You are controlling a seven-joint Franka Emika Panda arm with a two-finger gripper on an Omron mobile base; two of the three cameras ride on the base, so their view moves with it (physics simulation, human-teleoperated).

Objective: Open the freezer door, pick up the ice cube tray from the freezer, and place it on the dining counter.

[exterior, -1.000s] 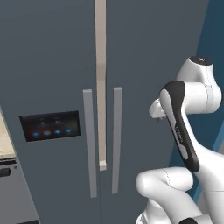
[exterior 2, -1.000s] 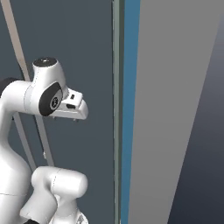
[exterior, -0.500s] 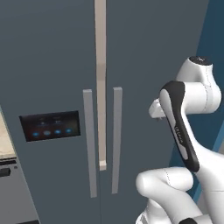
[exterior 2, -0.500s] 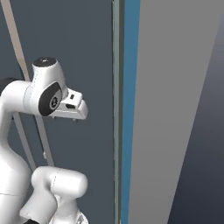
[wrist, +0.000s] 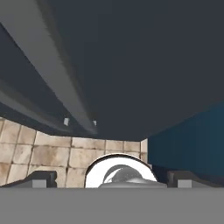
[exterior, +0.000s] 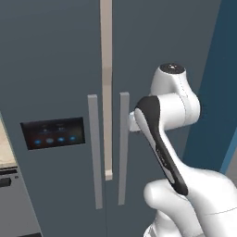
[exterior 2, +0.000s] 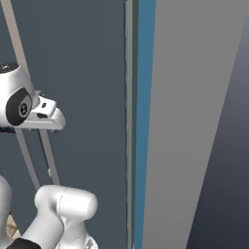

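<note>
The hand [wrist: 107, 179] stands spread wide, its two dark finger tips [wrist: 41, 178] far apart at the bottom of the hand view, and it grasps nothing and touches nothing; it looks down along the fridge front toward the floor. In the left base view the arm's wrist reaches in close beside the right-hand bar handle [exterior: 123, 148], though contact cannot be made out. Two tall slate-grey doors face the robot, both shut: the freezer door [exterior: 51, 92] on the left, which carries one black control panel [exterior: 53, 133] with blue lights, and a plain door [exterior: 157, 41] on the right. There are two grey vertical bar handles, the freezer's own handle [exterior: 95, 150] just left of the pale strip between the doors. The floor [wrist: 39, 151] is beige stone tile, and a blue wall [exterior 2: 145, 121] stands just right of the fridge.
</note>
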